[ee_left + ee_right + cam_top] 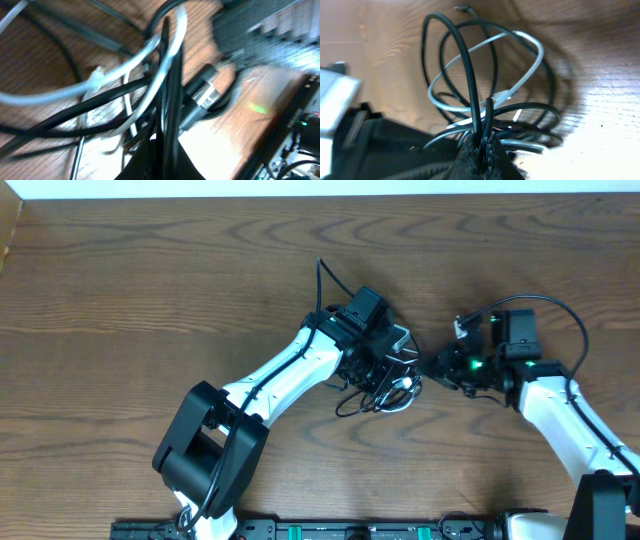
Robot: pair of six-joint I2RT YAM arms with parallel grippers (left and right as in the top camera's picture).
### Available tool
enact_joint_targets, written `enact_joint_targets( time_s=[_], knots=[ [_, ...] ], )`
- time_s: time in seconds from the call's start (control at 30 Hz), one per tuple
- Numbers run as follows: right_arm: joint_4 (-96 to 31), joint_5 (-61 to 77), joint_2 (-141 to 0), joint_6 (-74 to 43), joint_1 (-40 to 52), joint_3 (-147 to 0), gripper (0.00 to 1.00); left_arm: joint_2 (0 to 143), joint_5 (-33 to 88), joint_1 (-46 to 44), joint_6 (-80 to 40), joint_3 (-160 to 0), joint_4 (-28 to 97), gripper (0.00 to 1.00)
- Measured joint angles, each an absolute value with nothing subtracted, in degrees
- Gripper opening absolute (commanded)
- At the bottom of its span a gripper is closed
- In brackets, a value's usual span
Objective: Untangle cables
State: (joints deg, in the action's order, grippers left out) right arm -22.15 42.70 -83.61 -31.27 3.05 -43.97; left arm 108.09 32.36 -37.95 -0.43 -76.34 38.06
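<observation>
The black cable (350,405) and the white cable (405,385) lie in one tangled bundle at the table's middle. My left gripper (387,370) is over the bundle. In the left wrist view its jaws (167,155) are shut on a strand of the black cable (170,75), and the white cable (125,70) loops across it. My right gripper (432,367) meets the bundle from the right. In the right wrist view its jaws (484,147) are shut on black cable strands (465,65), with the white cable (530,45) looped behind.
The brown wooden table (150,290) spreads around the bundle. A black plug with a silver band (207,92) lies beside the left jaws. The two grippers are close together; the left one shows in the right wrist view (370,145).
</observation>
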Motion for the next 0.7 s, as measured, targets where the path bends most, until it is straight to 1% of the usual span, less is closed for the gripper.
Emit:
enact_joint_targets(
  time_s=[0.3,0.47,0.7],
  knots=[
    [-25.74,54.24,-83.64,-24.69,-5.72,-43.92,0.01,108.09,30.76,-38.11,-0.43,-76.34,38.35,0.08],
    [-29.10,60.64,-83.61,-18.98,-11.05,-43.92,0.01,108.09,28.64,-38.13,-0.43,-76.34,38.57,0.08],
    [-35.86,61.84,-83.64,-11.44,-17.06,-43.86,0.01,108.09,25.93,-38.15,-1.15,-74.78,38.35,0.07]
  ],
)
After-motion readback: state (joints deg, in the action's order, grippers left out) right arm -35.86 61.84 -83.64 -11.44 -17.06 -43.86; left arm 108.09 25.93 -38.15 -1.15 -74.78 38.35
